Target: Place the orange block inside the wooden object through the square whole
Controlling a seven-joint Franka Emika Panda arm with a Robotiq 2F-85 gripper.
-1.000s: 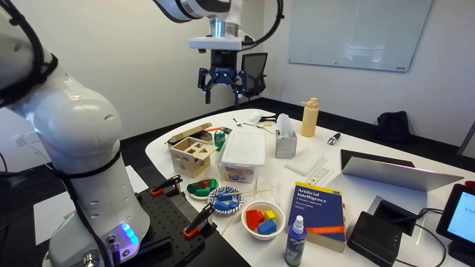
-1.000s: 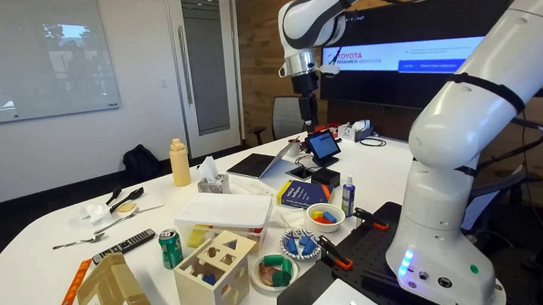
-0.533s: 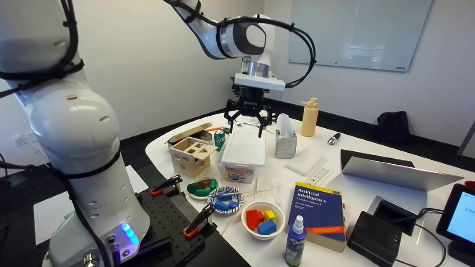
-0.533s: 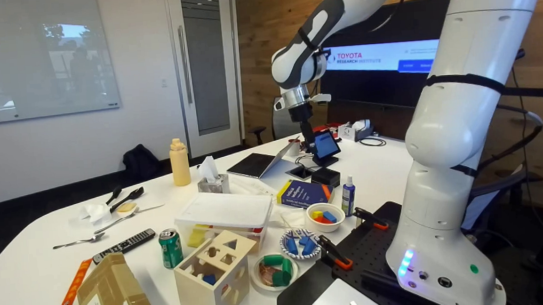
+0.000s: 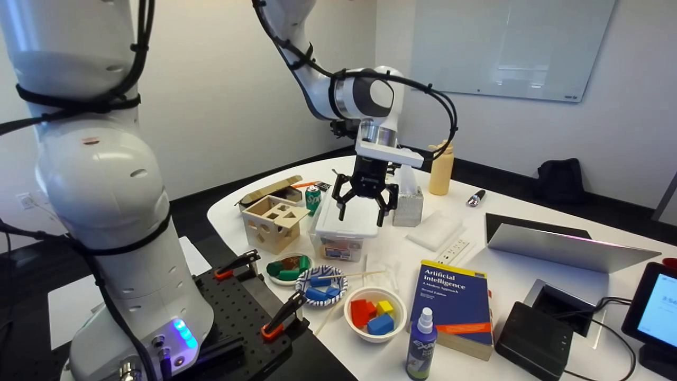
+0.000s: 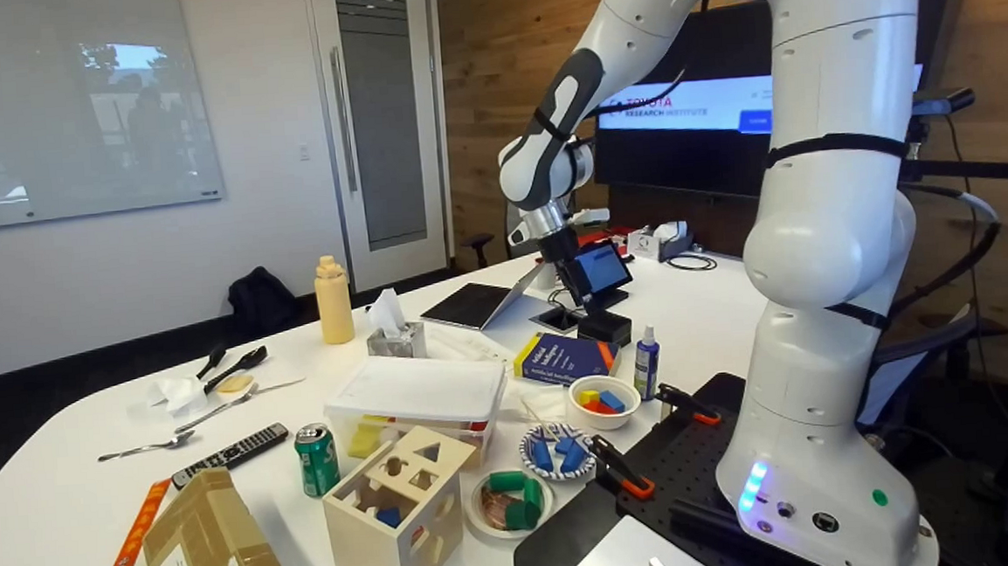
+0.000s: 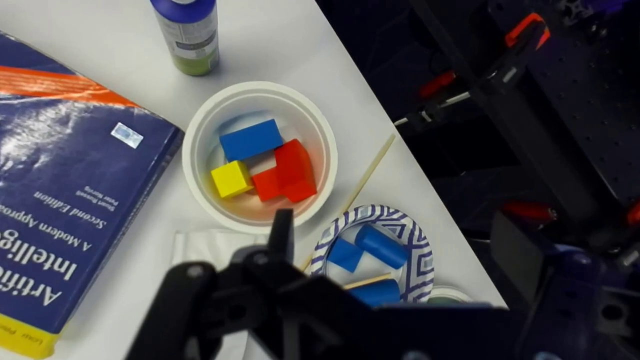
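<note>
Orange block [image 7: 266, 184] sits in the white bowl [image 7: 192, 151], near 6 o'clock of it in my wrist view; it is small, squarish and orange-red, close in shade to the larger red block [image 7: 296, 170] that seems to touch it, and I can hardly make out the border between them.

My arm [image 5: 103, 180] is cut off at the top in both exterior views. The gripper [image 5: 361, 216] hangs in the air over the table [image 6: 44, 495], released, fingers spread well apart. In an exterior view it hides part of the lidded plastic container [image 5: 350, 228]; through that container's wall I get a yellow shape [image 6: 365, 438], too blurred to name.

At the white bowl's 10 o'clock in an exterior view stands the wooden object [image 5: 270, 239], upright, a triangle among its dark cutouts; a blue piece [image 6: 388, 518] shows inside, the rest hard to make out. The patterned bowl [image 7: 422, 262], at the white bowl's 4 o'clock from the wrist and partly covered by the gripper, holds blue blocks [image 7: 382, 245] and a stick [image 7: 367, 281]. A white plate [image 6: 473, 514] carries green blocks [image 6: 523, 515] and something brown [image 6: 496, 507]. Also in the white bowl: a blue block [image 7: 251, 140] at 11 o'clock, a yellow block [image 7: 231, 179] at 8.
</note>
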